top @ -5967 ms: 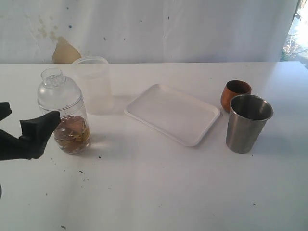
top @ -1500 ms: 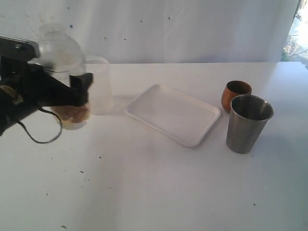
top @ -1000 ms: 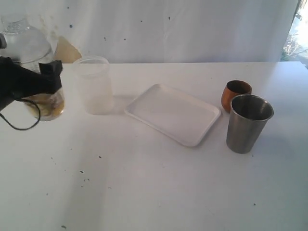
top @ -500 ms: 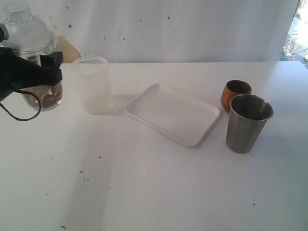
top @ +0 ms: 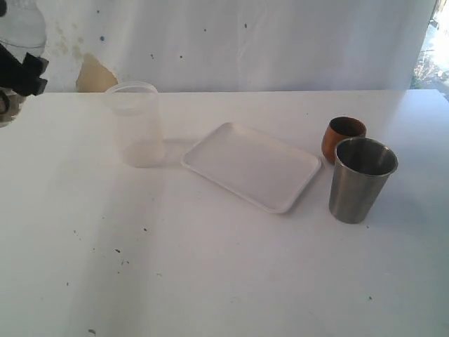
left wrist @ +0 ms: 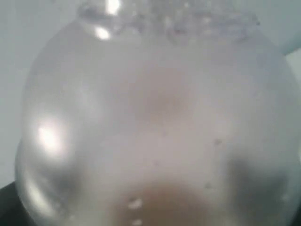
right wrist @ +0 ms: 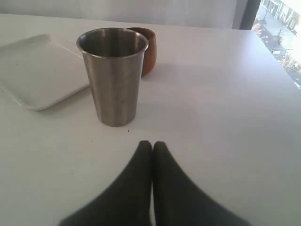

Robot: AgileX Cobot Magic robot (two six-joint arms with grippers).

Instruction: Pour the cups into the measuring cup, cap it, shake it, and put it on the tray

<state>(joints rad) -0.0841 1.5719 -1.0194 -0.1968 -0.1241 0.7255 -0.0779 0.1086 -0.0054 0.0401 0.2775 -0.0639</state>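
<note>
At the far left edge of the exterior view, my left gripper (top: pixel 19 70) is shut on the capped measuring cup (top: pixel 7 112), held above the table. Only its clear domed cap (top: pixel 21 24) and a sliver of the body show. The left wrist view is filled by the blurred measuring cup (left wrist: pixel 155 132), with brownish contents low in it. The white tray (top: pixel 252 165) lies mid-table. The wooden cup (top: pixel 344 135) and steel tumbler (top: pixel 361 179) stand to its right. My right gripper (right wrist: pixel 152 144) rests shut and holds nothing, just short of the tumbler (right wrist: pixel 113 75), with the wooden cup (right wrist: pixel 145 44) behind it.
A frosted, unmarked plastic cup (top: pixel 138 123) stands left of the tray, close to its near-left corner. A white wall runs along the table's far edge. The tray's corner (right wrist: pixel 37 70) lies beside the tumbler in the right wrist view.
My left gripper has swung the capped measuring cup up and leftward, from beside the frosted cup to the edge of the view. The cups, tray and right gripper have stayed put.
</note>
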